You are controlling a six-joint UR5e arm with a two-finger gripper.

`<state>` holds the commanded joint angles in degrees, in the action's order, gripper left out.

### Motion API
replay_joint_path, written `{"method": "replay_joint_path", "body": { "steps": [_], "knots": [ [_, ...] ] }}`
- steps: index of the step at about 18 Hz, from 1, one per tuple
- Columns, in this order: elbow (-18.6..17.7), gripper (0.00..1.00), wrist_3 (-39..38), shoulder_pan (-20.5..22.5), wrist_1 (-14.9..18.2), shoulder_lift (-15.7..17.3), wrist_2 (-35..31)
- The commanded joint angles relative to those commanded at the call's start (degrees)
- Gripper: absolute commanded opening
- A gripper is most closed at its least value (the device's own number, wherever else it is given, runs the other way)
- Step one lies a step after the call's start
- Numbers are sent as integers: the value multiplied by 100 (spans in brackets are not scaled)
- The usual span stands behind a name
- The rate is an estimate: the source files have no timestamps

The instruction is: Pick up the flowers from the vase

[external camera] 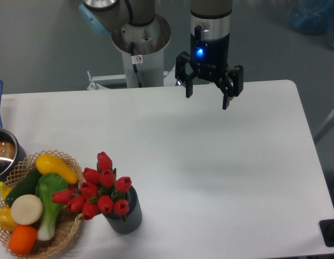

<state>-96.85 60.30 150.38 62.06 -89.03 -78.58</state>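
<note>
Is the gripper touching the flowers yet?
Apart. The fixed camera shows the gripper with jaws open at the table's far edge, and bare tabletop between it and the flowers in the vase near the front left.

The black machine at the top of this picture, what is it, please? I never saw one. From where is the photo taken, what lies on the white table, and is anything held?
It is a robot arm. Its black two-fingered end effector hangs open above the far side of the white table and holds nothing. One fixed camera looks down from the near side. Near the front left corner, red flowers stand in a dark ribbed vase. Beside it is a wicker basket of toy vegetables, and a metal pot with a blue handle sits at the left edge.
</note>
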Motion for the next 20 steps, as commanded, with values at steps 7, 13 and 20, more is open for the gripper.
{"method": "replay_joint_path", "body": {
  "steps": [7, 13, 20],
  "knots": [
    [-141, 100, -545, -35, -439, -44, 254],
    [-53, 100, -633, -96, -669, -290, 422],
    [35, 100, -1336, -105, -984, -421, 844]
  ]
}}
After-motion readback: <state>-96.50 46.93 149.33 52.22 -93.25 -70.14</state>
